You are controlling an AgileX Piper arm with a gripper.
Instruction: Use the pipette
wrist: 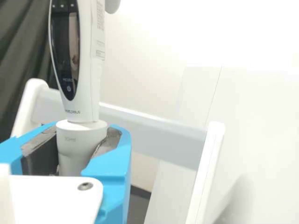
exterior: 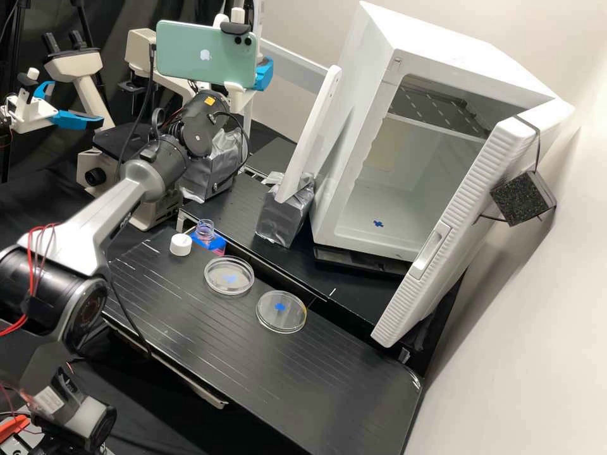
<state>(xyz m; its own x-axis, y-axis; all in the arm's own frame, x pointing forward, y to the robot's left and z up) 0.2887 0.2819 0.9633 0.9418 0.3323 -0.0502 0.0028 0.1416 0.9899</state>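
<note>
Right, the claw is up at the back of the bench beside the white rack; in the wrist view its two blue fingers are clamped round the pipette, parted only by the thickness of its pale lower collar, dark pads pressing in from either side; the pipette's display body rises above the grip, its lower end hidden down between the fingers. Just beyond it runs the crossbar of the rack; whether pipette and rack touch, I can't tell; the rack's near upright stands in a silver-wrapped block.

Over on the lower black bench, an uncapped clear bottle sits in a blue holder at the edge by the raised shelf; its white cap lies just beside it; two round clear dishes, one nearer the bottle and one further along, sit close together but apart, blue marks showing in both; behind them the white cabinet has its door swung wide.
</note>
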